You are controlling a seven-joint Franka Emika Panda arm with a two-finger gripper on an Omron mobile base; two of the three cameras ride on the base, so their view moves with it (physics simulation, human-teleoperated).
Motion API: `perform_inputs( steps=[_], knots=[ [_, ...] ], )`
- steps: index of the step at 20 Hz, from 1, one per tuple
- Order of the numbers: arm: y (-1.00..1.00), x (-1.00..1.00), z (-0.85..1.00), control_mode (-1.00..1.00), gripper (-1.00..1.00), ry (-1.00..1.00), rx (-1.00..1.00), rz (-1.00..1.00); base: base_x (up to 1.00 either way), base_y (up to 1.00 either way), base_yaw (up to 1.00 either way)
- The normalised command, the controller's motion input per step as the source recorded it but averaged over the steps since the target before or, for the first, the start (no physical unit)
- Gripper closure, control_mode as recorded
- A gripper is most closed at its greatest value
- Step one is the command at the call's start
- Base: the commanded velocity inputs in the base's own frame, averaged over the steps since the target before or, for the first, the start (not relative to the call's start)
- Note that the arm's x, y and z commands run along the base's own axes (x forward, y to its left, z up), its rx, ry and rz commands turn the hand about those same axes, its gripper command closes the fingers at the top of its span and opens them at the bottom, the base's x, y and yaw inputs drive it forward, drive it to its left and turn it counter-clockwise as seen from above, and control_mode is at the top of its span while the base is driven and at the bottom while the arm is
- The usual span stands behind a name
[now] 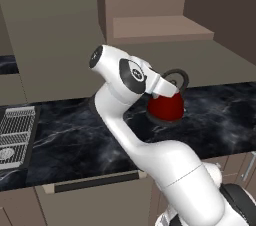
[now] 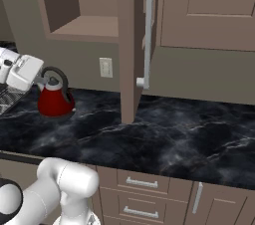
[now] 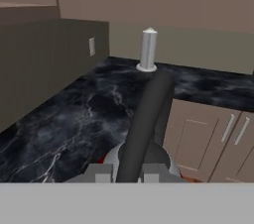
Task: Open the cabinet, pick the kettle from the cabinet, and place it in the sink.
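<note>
Kettle (image 1: 166, 106) held by loop handle (image 1: 176, 76) in closed gripper (image 2: 39, 80), carried above counter (image 1: 75, 140). Swing on thin handle risked; slip possible before sink (image 1: 15, 135) reached.

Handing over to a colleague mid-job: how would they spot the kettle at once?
Find the open upper cabinet above the black marble counter. Below its empty shelf, the kettle hangs from the gripper just over the counter. It is the only glossy red thing, domed, with a black loop handle.

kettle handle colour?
Black, an arched loop on the red kettle; clearest in the right base view.
</note>
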Motion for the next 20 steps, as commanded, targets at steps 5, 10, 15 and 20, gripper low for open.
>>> perform_inputs(
  steps=[5, 10, 15, 20],
  knots=[
    [0.02, 0.06, -0.25, -1.00, 1.00, 0.00, -0.01, -0.01, 0.00, 0.00, 0.00],
    [0.05, 0.00, -0.21, -1.00, 1.00, 0.00, -0.02, 0.00, 0.00, 0.00, 0.00],
    [0.01, 0.00, -0.04, -1.00, 1.00, 0.00, -0.02, 0.00, 0.00, 0.00, 0.00],
    [0.00, 0.00, 0.00, -1.00, 1.00, 0.00, 0.00, 0.00, 0.00, 0.00, 0.00]
  ],
)
